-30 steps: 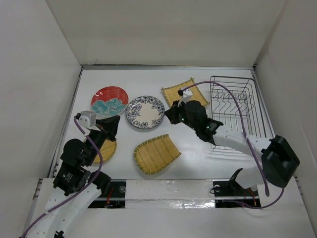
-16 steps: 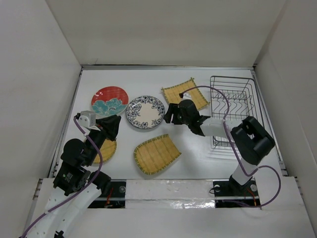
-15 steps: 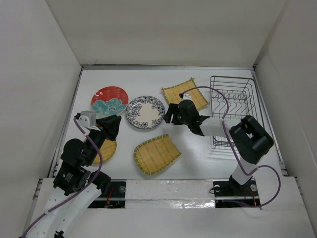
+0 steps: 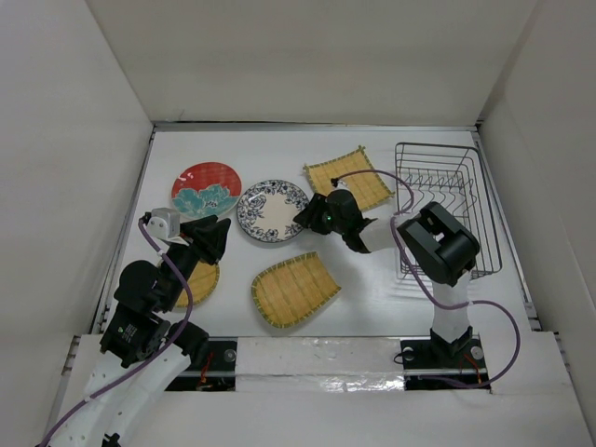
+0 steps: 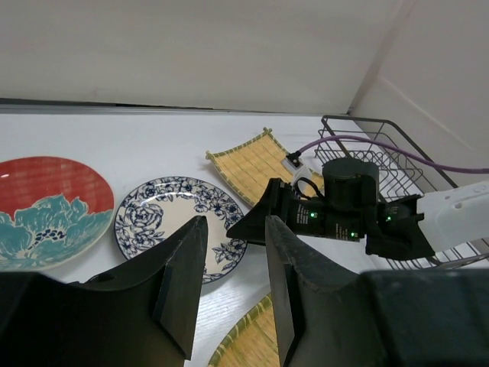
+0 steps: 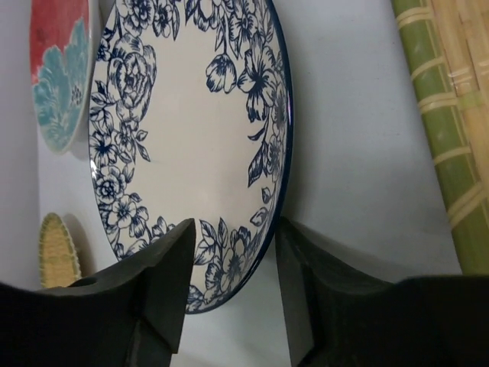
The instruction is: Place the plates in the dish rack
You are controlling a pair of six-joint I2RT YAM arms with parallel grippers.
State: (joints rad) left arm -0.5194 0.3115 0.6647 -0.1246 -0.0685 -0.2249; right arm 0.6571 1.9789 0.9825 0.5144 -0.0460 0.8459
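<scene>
The white plate with blue pattern point(image 4: 273, 210) lies flat at mid table. My right gripper point(image 4: 303, 216) is at its right rim, open; in the right wrist view point(image 6: 233, 229) the fingers straddle the rim of the plate point(image 6: 191, 138) without closing on it. The red plate point(image 4: 206, 188) lies to the left. The square bamboo plate point(image 4: 349, 175) lies behind the right gripper and the rounded-square one point(image 4: 294, 289) in front. The round one point(image 4: 200, 282) is partly hidden under my left arm. My left gripper point(image 4: 209, 237) hovers open and empty point(image 5: 234, 225). The dish rack point(image 4: 447, 205) stands at the right.
White walls close in the table on the left, back and right. The right arm's purple cable point(image 4: 372, 175) arcs over the square bamboo plate toward the rack. The right arm's elbow point(image 4: 438, 244) sits over the rack's near left corner.
My right gripper has come down to the white plate's right rim, and the arm has folded in. The left arm has not moved.
</scene>
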